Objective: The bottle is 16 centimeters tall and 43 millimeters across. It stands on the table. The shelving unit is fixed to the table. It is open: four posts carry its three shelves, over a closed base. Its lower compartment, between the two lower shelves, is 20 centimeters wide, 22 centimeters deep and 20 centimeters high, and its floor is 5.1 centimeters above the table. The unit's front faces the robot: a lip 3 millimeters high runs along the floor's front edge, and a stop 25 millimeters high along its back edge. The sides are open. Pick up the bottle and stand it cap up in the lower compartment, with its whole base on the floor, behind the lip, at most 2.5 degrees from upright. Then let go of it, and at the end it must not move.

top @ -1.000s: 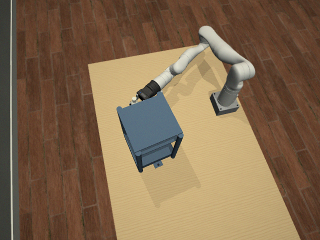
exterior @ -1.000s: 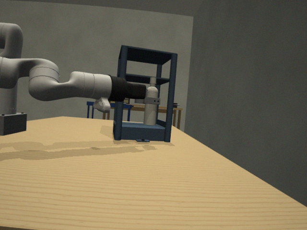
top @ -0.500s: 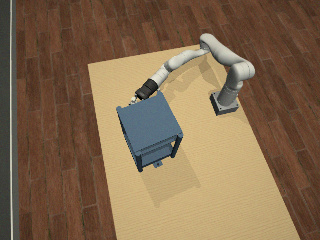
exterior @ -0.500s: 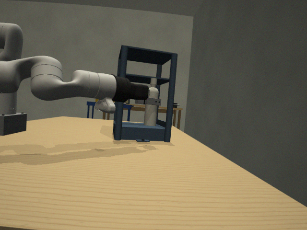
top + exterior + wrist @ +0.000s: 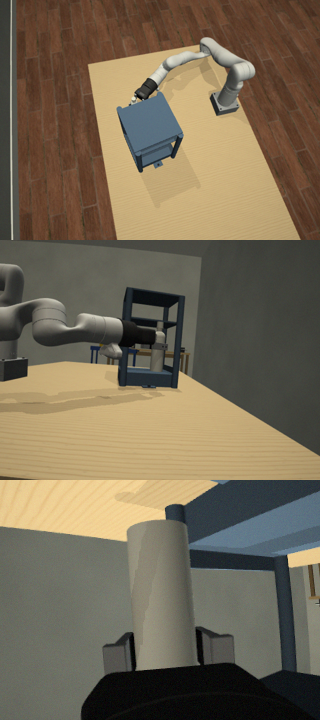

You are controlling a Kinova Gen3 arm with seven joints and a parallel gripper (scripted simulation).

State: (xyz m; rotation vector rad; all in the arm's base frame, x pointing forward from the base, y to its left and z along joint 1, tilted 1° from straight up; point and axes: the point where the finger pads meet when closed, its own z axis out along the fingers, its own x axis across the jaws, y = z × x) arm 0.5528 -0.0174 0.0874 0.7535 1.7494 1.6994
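Top view: shelving unit [image 5: 149, 121] top board hides both compartments, so only the cap end of the bottle [image 5: 133, 100] peeks out at the board's edge; body and base unseen. Gripper [image 5: 134, 99] fingers hidden there too, under the black wrist housing and the board. Exterior view: arm [image 5: 49, 325] cut by the left edge, its base [image 5: 12, 369] only partly in frame; the wrist covers part of a front post; whether the bottle base touches the floor or hangs just above it can't be told. Wrist view: black housing blocks the lower bottle [image 5: 162, 594]; cap end out of sight; only 2 finger stubs [image 5: 119, 656] show; shelf cut by the right edge.
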